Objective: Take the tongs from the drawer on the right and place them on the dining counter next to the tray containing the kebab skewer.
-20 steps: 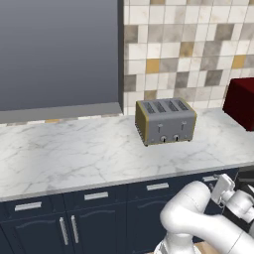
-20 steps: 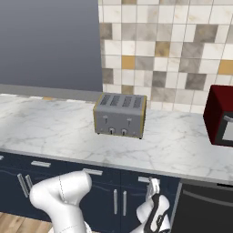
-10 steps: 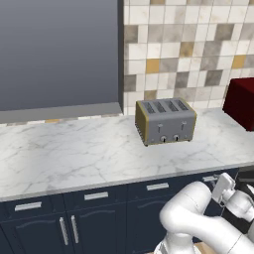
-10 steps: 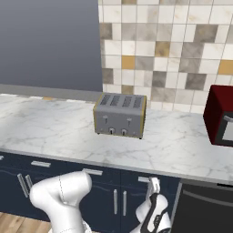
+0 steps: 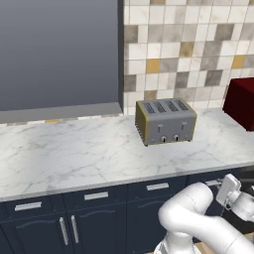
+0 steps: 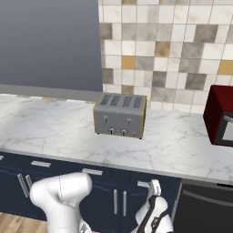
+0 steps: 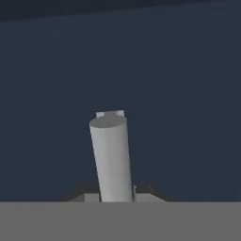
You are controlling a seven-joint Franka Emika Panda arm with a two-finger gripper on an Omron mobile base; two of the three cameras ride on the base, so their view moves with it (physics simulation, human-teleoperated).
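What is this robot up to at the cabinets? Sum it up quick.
The arm is reaching low at the navy cabinet fronts under the marble worktop, where a toaster sits. In the hand view the hand is right at a silver bar handle on the drawer, with the bar between its fingertips. No tongs are visible yet.

Ahead of your gripper [image 7: 116,190]: the navy drawer front [image 7: 188,94] blocks any push forward.
Between the fingers: the silver handle bar [image 7: 111,157] takes up the gap.
Above the hand: open space, out in front of the marble worktop's edge, so you can lift straight up.
Up on the worktop: toaster [image 5: 165,120] and red microwave [image 6: 221,119] stand well apart, with bare marble between them.
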